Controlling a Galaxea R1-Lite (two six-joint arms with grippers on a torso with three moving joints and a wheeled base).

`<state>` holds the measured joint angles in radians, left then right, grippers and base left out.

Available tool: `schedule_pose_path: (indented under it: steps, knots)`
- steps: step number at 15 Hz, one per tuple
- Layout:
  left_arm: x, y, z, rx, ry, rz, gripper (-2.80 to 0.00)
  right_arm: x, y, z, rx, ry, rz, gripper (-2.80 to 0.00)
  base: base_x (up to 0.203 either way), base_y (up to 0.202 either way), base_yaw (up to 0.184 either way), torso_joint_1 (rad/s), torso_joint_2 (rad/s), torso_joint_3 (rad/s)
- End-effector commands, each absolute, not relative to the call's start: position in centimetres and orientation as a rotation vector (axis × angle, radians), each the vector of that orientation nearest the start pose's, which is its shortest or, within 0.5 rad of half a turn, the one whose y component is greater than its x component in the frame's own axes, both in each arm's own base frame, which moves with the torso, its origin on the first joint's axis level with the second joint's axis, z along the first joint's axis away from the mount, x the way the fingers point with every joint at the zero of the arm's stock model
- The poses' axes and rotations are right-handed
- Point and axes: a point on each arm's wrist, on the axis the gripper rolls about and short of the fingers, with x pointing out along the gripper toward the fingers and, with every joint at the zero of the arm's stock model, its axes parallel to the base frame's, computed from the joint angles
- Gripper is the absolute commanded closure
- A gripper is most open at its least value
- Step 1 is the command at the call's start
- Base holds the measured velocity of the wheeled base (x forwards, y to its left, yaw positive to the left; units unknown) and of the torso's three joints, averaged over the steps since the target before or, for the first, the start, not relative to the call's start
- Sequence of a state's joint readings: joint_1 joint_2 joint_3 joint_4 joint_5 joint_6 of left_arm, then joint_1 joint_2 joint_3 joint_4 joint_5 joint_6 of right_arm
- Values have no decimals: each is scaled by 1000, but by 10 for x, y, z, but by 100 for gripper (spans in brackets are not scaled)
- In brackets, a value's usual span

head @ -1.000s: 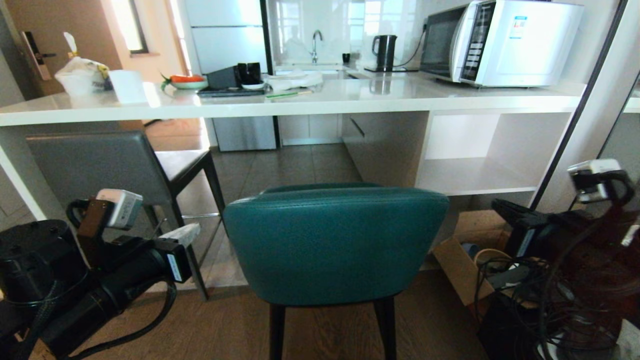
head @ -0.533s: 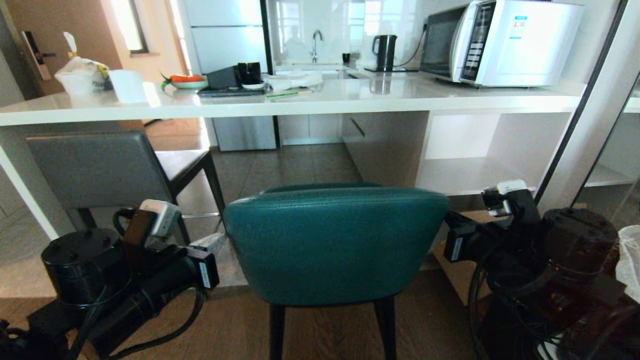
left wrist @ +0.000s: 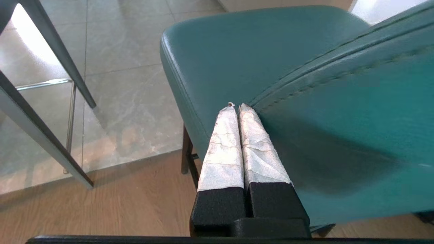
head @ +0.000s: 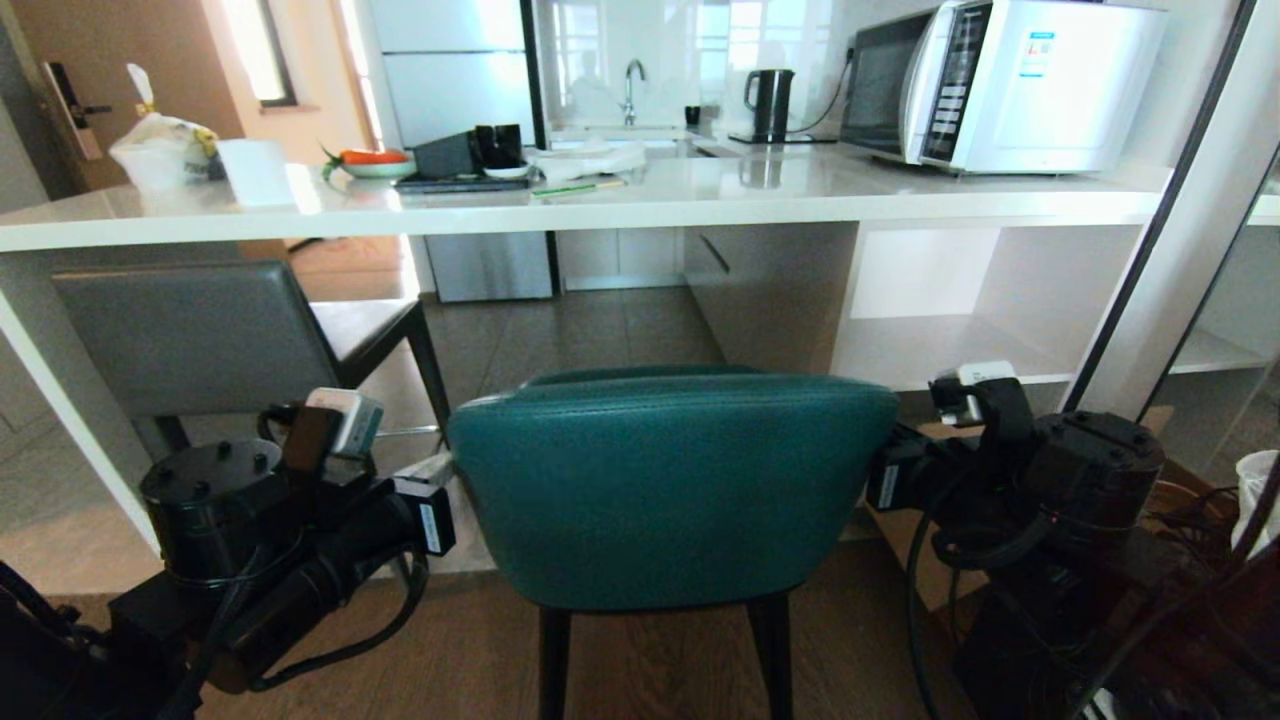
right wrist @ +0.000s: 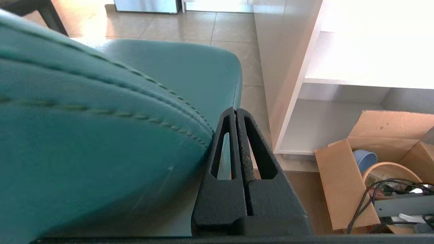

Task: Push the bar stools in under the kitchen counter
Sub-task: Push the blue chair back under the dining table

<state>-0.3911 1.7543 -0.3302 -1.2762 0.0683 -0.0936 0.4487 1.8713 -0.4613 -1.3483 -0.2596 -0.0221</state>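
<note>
The teal bar stool (head: 670, 490) stands in the middle, its back towards me, short of the white kitchen counter (head: 600, 205). The dark grey stool (head: 190, 335) stands at the left, partly under the counter. My left gripper (head: 440, 468) is shut, its white-wrapped fingers (left wrist: 223, 149) lying against the left edge of the teal back (left wrist: 339, 112). My right gripper (right wrist: 236, 110) is shut too, with its black fingers (right wrist: 225, 135) touching the right edge of the teal back (right wrist: 84, 135). In the head view the right gripper's tips are hidden behind the stool back.
A microwave (head: 1000, 85), a kettle (head: 770, 103) and dishes sit on the counter. The white shelf unit (head: 950, 350) stands right of the teal stool. A cardboard box (right wrist: 342, 183) with cables lies on the floor by the right arm.
Both arms have closed in on the teal stool's back, the left from the left, the right swinging in from the far right. The stool itself has not shifted.
</note>
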Motion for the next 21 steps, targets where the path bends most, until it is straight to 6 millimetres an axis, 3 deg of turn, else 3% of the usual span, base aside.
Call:
schedule_pose_path:
  steps: [1, 9, 14, 21]
  knots:
    - [241, -98, 116, -58, 160, -315, 0, 270, 123, 120, -47, 47, 187, 0, 0, 0, 0, 0, 0, 0]
    - [261, -105, 108, -40, 131, -256, 0, 284, 134, 122, -84, 20, 199, 0, 0, 0, 0, 0, 0, 0]
    - [277, -111, 98, -25, 144, -247, 0, 303, 155, 114, -84, 18, 196, 0, 0, 0, 0, 0, 0, 0]
    - [277, -112, 102, 28, 121, -244, 0, 300, 152, 114, -80, 19, 182, 0, 0, 0, 0, 0, 0, 0]
